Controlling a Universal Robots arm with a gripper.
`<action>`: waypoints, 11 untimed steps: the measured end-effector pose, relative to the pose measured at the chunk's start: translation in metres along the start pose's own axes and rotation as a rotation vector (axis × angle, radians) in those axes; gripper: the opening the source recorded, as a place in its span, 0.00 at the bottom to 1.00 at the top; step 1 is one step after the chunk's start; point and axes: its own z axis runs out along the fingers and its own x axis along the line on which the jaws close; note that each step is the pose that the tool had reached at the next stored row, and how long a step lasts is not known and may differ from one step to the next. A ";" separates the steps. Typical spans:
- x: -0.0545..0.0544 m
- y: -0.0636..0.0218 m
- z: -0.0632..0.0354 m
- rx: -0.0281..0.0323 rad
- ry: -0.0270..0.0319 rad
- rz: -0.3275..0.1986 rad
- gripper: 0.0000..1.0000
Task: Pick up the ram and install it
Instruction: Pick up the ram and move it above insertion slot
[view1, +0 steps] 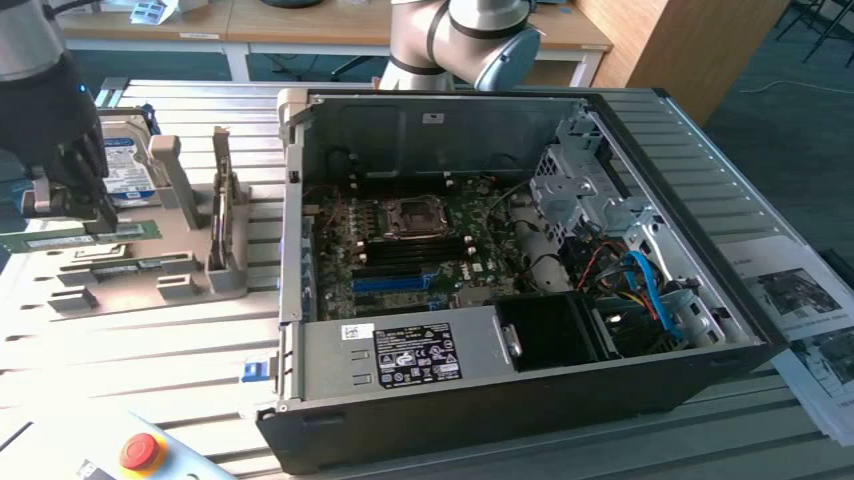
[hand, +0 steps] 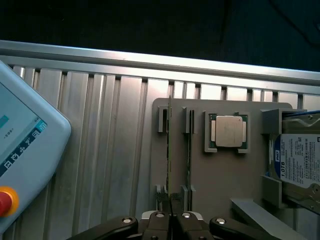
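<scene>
The ram is a thin green stick seen edge-on, held above the grey holder tray. My gripper is shut on the middle of it, a finger pressed to each side. In the exterior view the gripper hangs over the tray at the exterior view's left, with the ram between its fingers. A second green stick lies parallel in a slot of the tray. The open computer case stands to the exterior view's right, its motherboard and blue slots exposed.
The tray also carries a square processor and a hard drive. A teach pendant with a red stop button lies on the ribbed metal table. Printed sheets lie at the exterior view's right.
</scene>
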 end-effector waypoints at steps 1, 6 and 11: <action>0.000 0.0001 -0.0025 0.0000 0.0002 0.000 0.12; 0.000 0.0008 -0.0154 -0.0002 0.0028 0.000 0.12; -0.001 0.0016 -0.0290 -0.0004 0.0062 0.000 0.12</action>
